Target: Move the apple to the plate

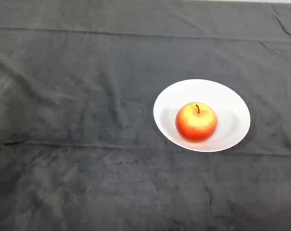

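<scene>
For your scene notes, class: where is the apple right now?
In the head view, the apple sits upright on the white plate, right of centre on the dark cloth.

The apple (196, 121) is red at its base, yellow-orange round its dark brown stem; the plate (229, 101) beneath the apple is plain white; the cloth (78, 120) is dark grey, unpatterned.

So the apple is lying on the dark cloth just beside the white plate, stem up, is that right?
Not quite. In the head view the apple sits on the white plate, not beside it on the dark cloth. Its stem does point up.
</scene>
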Controlling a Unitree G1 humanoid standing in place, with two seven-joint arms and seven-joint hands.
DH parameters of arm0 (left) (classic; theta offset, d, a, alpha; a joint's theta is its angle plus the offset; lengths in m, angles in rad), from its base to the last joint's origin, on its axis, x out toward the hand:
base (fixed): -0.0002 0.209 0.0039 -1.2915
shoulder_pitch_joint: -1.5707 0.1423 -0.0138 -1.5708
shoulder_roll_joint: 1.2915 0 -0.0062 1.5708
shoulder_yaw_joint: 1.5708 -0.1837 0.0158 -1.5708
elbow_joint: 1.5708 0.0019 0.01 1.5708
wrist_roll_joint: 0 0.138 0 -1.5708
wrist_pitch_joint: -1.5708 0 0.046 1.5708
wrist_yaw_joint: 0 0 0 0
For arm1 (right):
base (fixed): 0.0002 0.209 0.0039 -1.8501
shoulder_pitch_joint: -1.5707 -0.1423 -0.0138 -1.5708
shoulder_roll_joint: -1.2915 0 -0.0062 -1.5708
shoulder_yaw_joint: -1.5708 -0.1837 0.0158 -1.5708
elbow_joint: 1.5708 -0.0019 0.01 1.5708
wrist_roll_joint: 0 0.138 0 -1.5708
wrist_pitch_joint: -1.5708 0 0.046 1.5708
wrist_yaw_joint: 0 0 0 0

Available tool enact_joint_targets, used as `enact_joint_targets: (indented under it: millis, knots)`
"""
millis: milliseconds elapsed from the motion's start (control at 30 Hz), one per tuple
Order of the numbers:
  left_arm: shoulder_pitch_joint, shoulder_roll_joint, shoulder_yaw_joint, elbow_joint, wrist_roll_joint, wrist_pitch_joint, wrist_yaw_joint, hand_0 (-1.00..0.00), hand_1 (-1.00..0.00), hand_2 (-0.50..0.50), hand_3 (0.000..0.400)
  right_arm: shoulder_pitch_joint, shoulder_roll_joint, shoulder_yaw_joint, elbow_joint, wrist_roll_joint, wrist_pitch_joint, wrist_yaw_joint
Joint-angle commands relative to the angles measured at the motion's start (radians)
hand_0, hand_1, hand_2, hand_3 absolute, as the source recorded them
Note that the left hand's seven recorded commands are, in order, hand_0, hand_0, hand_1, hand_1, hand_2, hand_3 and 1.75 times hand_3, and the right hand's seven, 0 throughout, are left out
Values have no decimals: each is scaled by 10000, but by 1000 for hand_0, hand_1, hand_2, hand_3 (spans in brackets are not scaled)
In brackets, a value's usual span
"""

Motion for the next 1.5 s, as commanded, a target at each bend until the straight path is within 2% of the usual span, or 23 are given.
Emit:
enact_joint_targets:
  millis: [33,200,500,833,1167,1500]
  knots:
    - [408,932,568,-347,-308,-377,76,0,0,0,0,-262,-138,-156,91,-126,44,-69]
    - [845,819,1579,275,-732,-883,-120,0,0,0,0,-260,-137,-156,84,-125,47,-74]
    - [1068,469,3073,1740,-1369,-1618,-605,0,0,0,0,-261,-140,-158,88,-121,51,-75]
    - [1014,350,4313,2700,-1871,-1808,-1007,0,0,0,0,-268,-148,-164,107,-115,54,-69]
    - [407,113,5031,3944,-1891,-2233,-1381,0,0,0,0,-276,-158,-169,131,-111,55,-59]
    - [-236,-13,5369,4874,-1792,-2327,-1715,0,0,0,0,-285,-168,-175,157,-109,53,-47]
